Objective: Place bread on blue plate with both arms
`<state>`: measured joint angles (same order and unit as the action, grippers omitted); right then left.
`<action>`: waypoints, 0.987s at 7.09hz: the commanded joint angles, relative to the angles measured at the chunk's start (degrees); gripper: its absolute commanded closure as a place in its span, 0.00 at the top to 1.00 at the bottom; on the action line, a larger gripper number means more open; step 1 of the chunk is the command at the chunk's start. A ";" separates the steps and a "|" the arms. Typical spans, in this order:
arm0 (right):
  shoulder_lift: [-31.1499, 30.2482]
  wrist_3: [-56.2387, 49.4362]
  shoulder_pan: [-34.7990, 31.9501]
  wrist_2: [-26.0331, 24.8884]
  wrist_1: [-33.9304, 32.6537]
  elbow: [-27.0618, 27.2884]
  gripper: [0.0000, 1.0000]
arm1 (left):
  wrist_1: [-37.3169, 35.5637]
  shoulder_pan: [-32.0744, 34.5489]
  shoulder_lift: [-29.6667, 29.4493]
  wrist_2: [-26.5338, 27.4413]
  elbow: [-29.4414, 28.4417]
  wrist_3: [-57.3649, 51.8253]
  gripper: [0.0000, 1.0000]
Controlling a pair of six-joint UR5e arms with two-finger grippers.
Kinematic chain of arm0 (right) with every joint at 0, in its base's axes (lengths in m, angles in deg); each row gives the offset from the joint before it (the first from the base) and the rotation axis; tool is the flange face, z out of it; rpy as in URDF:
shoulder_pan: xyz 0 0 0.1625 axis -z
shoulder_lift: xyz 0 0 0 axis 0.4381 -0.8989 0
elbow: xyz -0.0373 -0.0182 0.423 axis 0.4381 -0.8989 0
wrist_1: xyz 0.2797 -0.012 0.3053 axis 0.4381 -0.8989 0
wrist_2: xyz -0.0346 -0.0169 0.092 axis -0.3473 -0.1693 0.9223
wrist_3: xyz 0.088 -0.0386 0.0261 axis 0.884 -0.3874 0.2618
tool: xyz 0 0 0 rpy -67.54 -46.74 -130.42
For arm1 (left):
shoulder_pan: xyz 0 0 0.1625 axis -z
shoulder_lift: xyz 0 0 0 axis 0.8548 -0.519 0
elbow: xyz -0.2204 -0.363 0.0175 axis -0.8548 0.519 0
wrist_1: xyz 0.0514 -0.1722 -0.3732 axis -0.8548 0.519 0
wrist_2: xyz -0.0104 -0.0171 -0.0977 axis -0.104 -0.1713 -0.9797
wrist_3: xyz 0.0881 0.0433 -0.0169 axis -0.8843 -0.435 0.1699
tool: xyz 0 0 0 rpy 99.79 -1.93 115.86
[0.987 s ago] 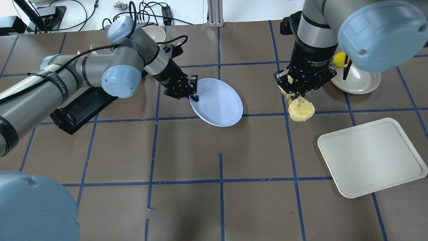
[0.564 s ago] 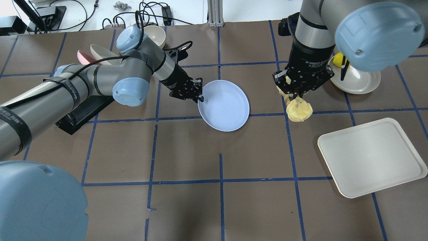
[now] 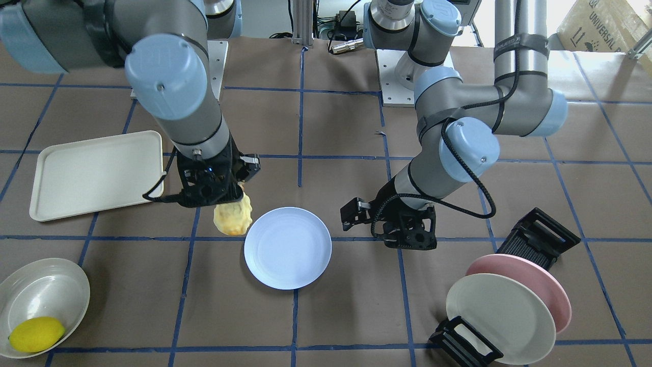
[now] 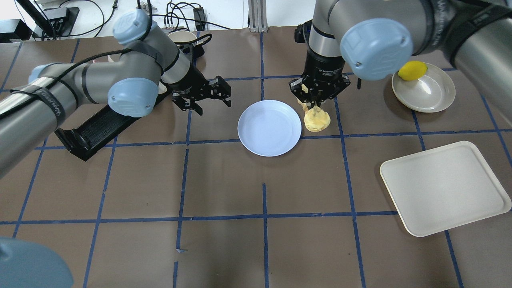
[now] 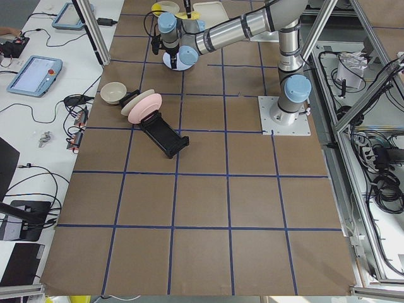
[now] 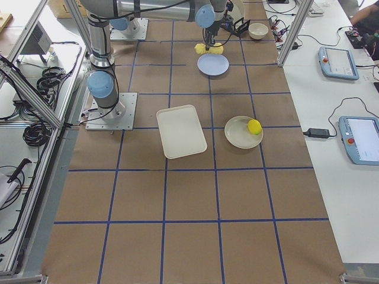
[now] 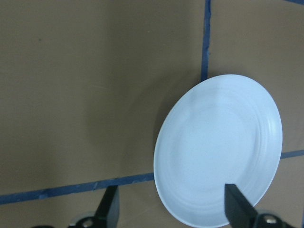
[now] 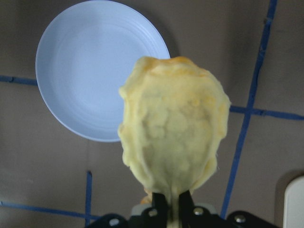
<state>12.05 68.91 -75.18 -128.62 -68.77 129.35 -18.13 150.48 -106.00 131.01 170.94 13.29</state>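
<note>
The blue plate (image 4: 269, 128) lies flat on the brown table, also seen in the front view (image 3: 288, 248). My right gripper (image 4: 316, 105) is shut on one end of the bread (image 4: 317, 120), which hangs below it just beside the plate's right rim. In the right wrist view the bread (image 8: 171, 133) hangs past the plate's (image 8: 95, 66) edge. My left gripper (image 4: 211, 102) is open and empty, a little left of the plate and apart from it. In the left wrist view its right finger shows in front of the plate (image 7: 218, 147).
A cream tray (image 4: 444, 188) lies at the right. A cream bowl (image 4: 430, 96) holding a lemon (image 4: 412, 70) sits at the back right. A black dish rack (image 4: 92, 128) with a pink plate (image 3: 530, 278) and a cream plate (image 3: 499, 316) stands at the left. A bowl (image 4: 182, 38) sits behind it.
My left gripper let go of the plate's rim, opened and drew back to the left. The plate went from tilted to flat. My right arm carried the bread left, up to the plate.
</note>
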 commanded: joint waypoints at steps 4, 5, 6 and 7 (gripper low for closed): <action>18.46 5.28 -6.67 0.72 -8.93 -8.13 0.40 | 17.32 0.27 9.31 14.83 -5.40 -1.01 1.00; 18.55 5.64 -6.77 -0.16 -8.93 -7.34 0.93 | 18.83 1.50 9.39 15.30 -7.60 -1.01 1.00; 18.47 5.55 -6.77 -0.43 -8.93 -7.16 1.00 | 19.37 2.20 9.39 15.40 -8.67 -0.92 1.00; 18.47 5.64 -6.68 -0.43 -8.84 -7.16 1.00 | 19.81 2.21 9.31 15.40 -9.03 -0.92 1.00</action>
<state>30.47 74.38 -81.86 -128.84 -77.64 122.02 0.80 152.25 -96.67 146.15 162.93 12.34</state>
